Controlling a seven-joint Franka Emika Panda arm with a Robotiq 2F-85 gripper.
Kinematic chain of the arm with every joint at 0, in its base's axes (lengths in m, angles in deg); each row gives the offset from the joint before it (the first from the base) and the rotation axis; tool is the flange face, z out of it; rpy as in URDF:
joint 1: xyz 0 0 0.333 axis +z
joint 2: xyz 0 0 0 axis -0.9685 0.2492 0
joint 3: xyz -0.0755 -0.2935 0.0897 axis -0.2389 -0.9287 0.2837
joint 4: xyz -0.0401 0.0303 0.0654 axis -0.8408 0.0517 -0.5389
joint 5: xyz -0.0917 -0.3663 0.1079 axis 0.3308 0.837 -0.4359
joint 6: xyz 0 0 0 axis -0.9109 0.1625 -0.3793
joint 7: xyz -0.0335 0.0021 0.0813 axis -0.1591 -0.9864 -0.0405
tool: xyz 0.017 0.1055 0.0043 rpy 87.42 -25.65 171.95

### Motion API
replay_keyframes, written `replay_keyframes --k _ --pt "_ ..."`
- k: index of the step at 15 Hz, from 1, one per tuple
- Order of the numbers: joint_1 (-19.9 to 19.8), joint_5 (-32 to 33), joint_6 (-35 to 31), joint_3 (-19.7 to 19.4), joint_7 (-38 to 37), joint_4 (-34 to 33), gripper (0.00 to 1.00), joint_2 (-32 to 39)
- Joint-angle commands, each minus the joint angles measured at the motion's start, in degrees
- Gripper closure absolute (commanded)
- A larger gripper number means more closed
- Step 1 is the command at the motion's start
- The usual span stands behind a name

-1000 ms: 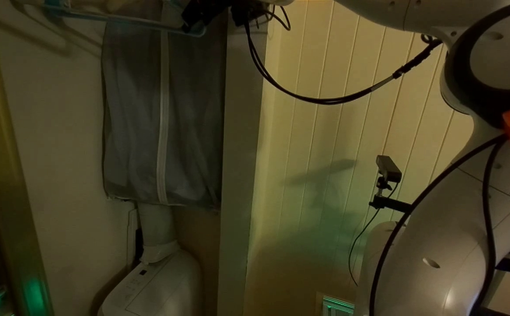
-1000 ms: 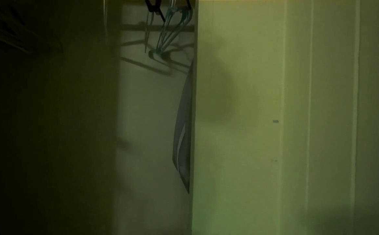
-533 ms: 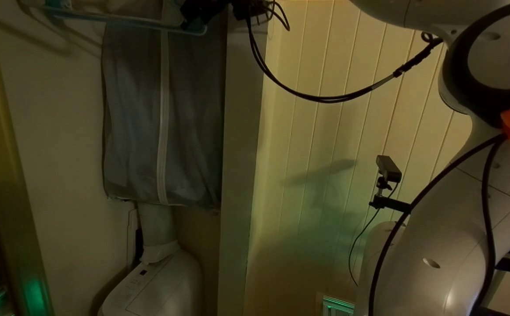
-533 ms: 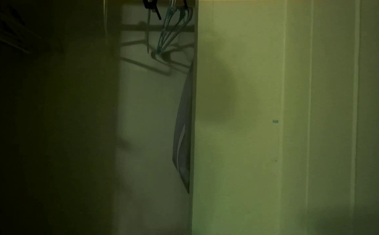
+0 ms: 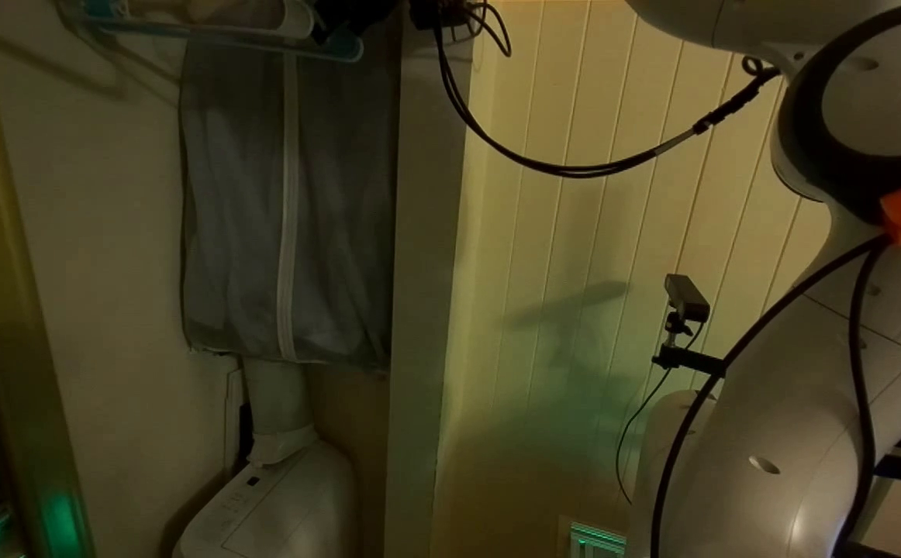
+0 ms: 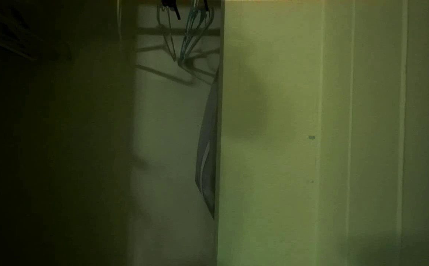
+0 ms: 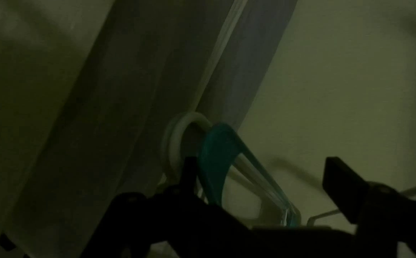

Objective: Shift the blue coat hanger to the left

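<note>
The blue coat hanger (image 7: pixel 217 157) hangs between the spread fingers of my gripper (image 7: pixel 263 165) in the wrist view. It lies close against the left finger (image 7: pixel 189 173), well apart from the right finger (image 7: pixel 342 188). Whether it touches the left finger I cannot tell. In an exterior view the blue hanger's lower bar (image 5: pixel 226 35) runs along the top edge, with my dark gripper (image 5: pixel 346 19) at its right end. In an exterior view the blue hangers (image 6: pixel 188 33) hang below my gripper (image 6: pixel 192 11), which is mostly cut off by the top edge.
A pale hanger (image 6: pixel 169 37) hangs left of the blue ones, and white hangers (image 7: pixel 177 143) sit beside the left finger. A grey garment bag (image 5: pixel 288 201) hangs beside the closet's wall edge (image 5: pixel 427 271). A white appliance (image 5: pixel 280 504) stands below.
My gripper has moved slightly left and up in both exterior views. The pale hanger beside it has swung and turned. The blue hangers have shifted a little.
</note>
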Motion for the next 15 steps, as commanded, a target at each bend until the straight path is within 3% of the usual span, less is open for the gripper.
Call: replay_keyframes --k 1,9,15 --pt "0.3 -1.3 -0.3 -0.5 1.6 -0.9 0.41 2.2" --pt "-0.7 0.9 0.8 0.7 0.6 -1.2 0.98 1.5" --pt "0.0 -0.2 1.2 1.1 0.8 -1.4 0.98 -0.7"
